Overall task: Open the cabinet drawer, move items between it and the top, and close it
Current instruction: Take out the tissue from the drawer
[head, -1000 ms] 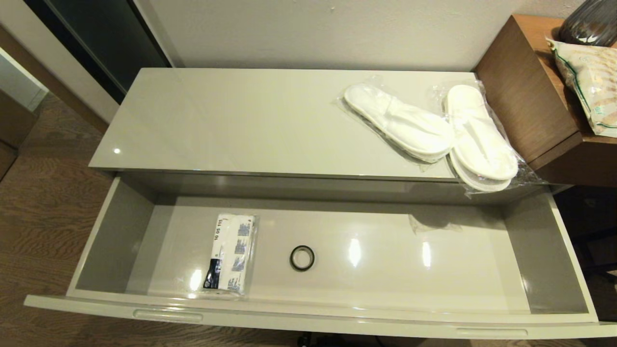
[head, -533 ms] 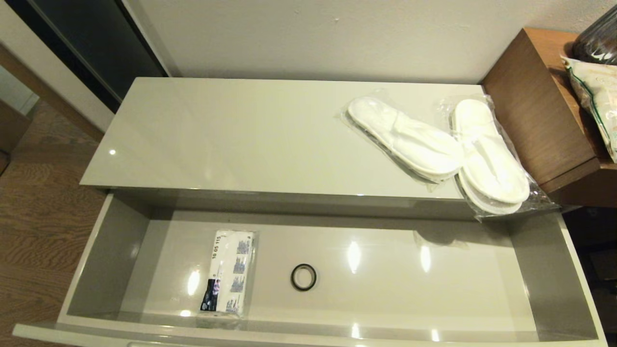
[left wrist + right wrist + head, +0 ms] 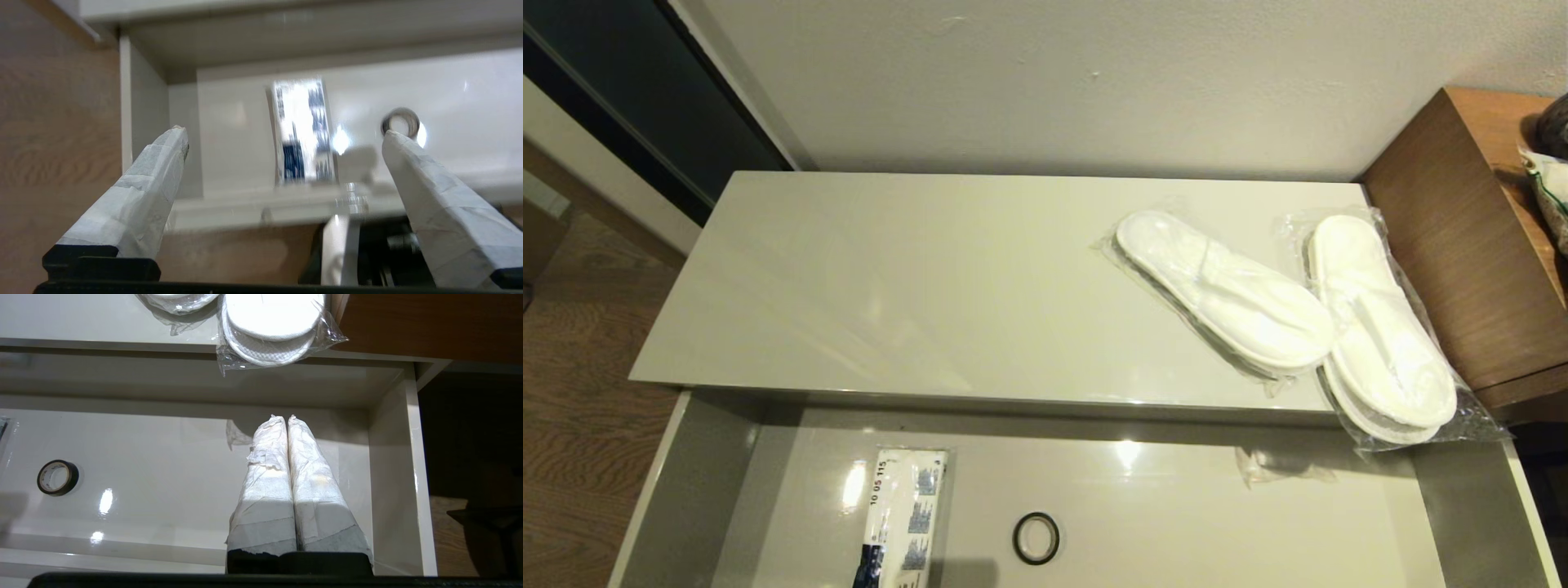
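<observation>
The cabinet drawer [image 3: 703, 482] stands pulled out below the glossy cream top [image 3: 890, 302]. Two pairs of white slippers in clear bags lie at the top's right end: one pair [image 3: 1225, 294] angled, the other [image 3: 1380, 335] hanging over the front edge. A flat white packet with blue-black print [image 3: 900, 514] lies in the drawer's left part. In the left wrist view my left gripper [image 3: 286, 136] is open and empty, outside the drawer front, with the packet [image 3: 302, 130] seen between its fingers. My right gripper [image 3: 284, 417] is shut and empty above the drawer's right part.
A small black ring [image 3: 1036, 537] lies on the drawer floor beside the packet. A scrap of clear plastic [image 3: 1278, 465] sits under the top's right end. A taller brown wooden desk [image 3: 1462, 245] stands against the cabinet's right side, with wood floor [image 3: 572, 408] on the left.
The whole head view has shifted: cabinet and drawer now sit lower and larger in the picture, and the drawer front has dropped out of view. Nothing on the top or in the drawer has moved.
</observation>
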Motion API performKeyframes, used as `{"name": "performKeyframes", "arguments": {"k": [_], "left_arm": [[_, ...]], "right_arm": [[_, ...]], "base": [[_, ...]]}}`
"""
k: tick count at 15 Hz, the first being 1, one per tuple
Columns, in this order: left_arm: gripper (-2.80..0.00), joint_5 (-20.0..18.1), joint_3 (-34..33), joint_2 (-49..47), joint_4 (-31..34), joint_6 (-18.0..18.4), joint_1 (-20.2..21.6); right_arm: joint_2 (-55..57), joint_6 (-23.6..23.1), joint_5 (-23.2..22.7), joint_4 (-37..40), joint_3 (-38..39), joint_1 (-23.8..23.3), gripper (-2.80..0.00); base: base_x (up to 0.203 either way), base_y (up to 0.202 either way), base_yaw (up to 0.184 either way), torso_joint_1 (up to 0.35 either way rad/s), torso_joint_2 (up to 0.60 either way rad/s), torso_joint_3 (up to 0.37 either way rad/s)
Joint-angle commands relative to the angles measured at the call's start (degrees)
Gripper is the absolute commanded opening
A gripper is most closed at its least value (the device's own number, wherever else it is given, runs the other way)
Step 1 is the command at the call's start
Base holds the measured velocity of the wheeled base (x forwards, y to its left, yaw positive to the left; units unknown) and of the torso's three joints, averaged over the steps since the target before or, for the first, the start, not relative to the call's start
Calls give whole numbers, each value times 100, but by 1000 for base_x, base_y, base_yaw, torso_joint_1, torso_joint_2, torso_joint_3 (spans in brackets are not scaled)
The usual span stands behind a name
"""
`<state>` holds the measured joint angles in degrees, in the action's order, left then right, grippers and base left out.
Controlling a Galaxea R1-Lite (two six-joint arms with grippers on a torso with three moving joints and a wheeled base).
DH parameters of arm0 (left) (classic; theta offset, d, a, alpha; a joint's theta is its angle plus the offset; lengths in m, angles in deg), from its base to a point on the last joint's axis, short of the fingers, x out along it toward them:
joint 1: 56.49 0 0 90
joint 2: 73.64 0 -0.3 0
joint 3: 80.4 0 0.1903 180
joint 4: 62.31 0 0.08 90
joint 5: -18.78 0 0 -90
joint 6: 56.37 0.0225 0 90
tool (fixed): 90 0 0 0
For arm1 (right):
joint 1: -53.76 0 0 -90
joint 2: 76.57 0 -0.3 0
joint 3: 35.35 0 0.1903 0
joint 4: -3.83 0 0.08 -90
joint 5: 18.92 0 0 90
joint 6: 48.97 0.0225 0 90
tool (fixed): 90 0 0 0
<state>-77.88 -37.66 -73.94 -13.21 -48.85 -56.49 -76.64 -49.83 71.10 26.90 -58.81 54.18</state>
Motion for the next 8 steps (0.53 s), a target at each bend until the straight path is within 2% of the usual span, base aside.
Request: {"name": "performKeyframes", "arguments": {"k": [1,3,5,6,8], "left_arm": [[0,6,38,-16,304,4,0],[0,11,227,-12,930,4,0],[0,122,269,22,1118,4,0],[0,251,261,0,1118,11,0],[0,276,271,-172,1118,20,0]], "right_arm": [[-1,-3,-1,-5,1,2,-280],[-10,-3,-1,-5,1,2,-280],[-10,-3,-1,-5,1,2,-280],[-10,-3,-1,-5,1,2,-280],[-5,-3,-1,-5,1,2,-280]], "base": [[0,0,0,0,0,0],[0,0,0,0,0,0],[-29,0,1,1,1,-1],[-153,0,2,2,10,2],[-162,0,0,1,-1,2]]}}
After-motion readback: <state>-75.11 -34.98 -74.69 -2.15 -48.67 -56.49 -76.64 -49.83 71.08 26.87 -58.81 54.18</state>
